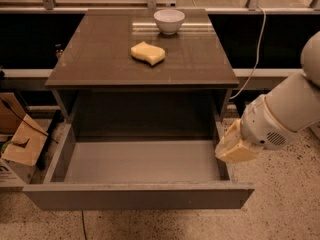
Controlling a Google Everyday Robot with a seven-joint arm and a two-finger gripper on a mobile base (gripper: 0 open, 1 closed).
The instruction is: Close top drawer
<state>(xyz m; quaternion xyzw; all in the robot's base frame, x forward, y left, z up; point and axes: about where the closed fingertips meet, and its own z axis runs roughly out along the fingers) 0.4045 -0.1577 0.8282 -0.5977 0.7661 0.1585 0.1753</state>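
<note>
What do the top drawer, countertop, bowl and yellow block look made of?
Top drawer: matte grey, flat panels; painted metal or laminate. Countertop: dark brown, semi-gloss, reflects light; probably laminate. Bowl: glossy white, likely ceramic. Yellow block: matte, soft-edged, probably sponge foam. End effector sits by the drawer's right wall.

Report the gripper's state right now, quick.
Gripper: open or shut cannot be told; it is at the right side wall of the pulled-out top drawer.
</note>
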